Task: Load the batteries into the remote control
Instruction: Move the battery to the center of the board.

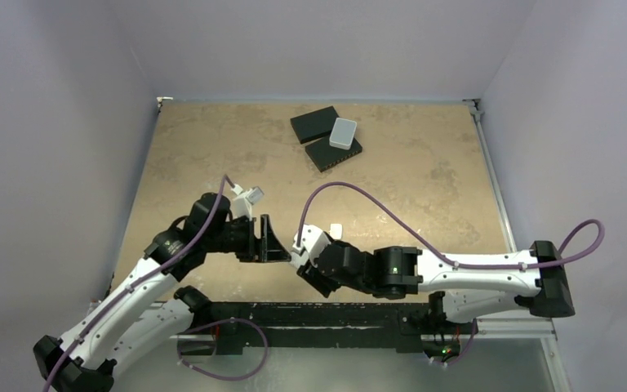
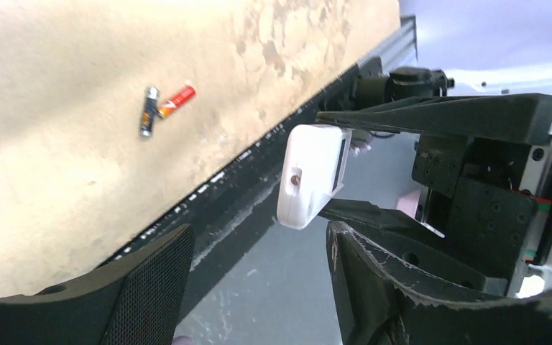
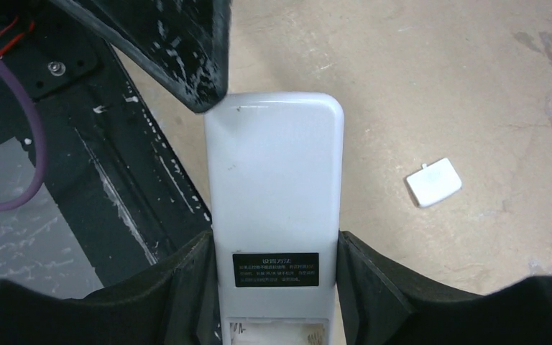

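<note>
My right gripper [image 3: 277, 287] is shut on the remote control [image 3: 273, 194], a white handset held back side up, its black label between the fingers. An open recess shows at its near end. Seen from the left wrist, the remote control [image 2: 309, 176] points end-on just beyond my left gripper [image 2: 259, 287], which is open and holds nothing. One left finger [image 3: 180, 50] sits at the remote's far corner. The batteries lie side by side on the table, one dark [image 2: 148, 112] and one red-orange [image 2: 177, 100]. From above, both grippers [image 1: 282, 249] meet near the front edge.
A small white cover plate [image 3: 433, 182] lies on the table right of the remote. Two black flat boxes [image 1: 314, 124] [image 1: 335, 153] with a pale grey box [image 1: 343, 132] on them sit at the back. The black front rail [image 1: 294, 314] runs beneath the grippers.
</note>
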Controlling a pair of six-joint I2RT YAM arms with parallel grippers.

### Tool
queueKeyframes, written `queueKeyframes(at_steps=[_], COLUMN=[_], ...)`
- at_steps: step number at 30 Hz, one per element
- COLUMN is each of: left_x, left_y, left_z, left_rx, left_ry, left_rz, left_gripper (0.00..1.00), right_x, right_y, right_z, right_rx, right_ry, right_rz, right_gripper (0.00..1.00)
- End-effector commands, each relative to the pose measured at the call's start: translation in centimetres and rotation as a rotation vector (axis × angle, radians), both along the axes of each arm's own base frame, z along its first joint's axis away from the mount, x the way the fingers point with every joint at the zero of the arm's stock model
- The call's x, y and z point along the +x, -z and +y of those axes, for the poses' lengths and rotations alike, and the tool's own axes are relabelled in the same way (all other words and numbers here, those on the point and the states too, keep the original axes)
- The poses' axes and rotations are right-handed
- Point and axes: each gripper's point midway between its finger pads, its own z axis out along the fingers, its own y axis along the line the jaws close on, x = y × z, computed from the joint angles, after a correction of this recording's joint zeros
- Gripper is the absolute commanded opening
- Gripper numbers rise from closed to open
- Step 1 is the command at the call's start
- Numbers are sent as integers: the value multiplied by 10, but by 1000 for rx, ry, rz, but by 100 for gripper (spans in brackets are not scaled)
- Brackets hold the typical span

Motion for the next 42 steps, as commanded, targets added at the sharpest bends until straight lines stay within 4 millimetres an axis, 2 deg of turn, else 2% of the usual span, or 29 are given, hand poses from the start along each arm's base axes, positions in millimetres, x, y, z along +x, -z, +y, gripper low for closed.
queueKeyframes(at_steps=[1,7,17,28,32,42], left_x=[24,28,22,17,18,17], left_y=[-16,-28,-36,-37,-33,-26], left_z=[26,45,58,61,64,64], left_rx=[124,160,170,171,182,186], left_ry=[-138,-231,-239,-215,-221,-217], left_rz=[-148,-218,-291,-335,-340,-341], left_gripper=[67,68,68,68,68,68], right_x=[12,38,91,123,135,147], right_y=[-3,9,24,51,61,87], right_z=[6,11,28,56,59,59], right_rx=[23,-26,-36,23,36,36], right_ry=[-9,-15,97,257,334,415], right_rz=[5,18,51,138,163,204], right_gripper=[31,31,32,30,30,31])
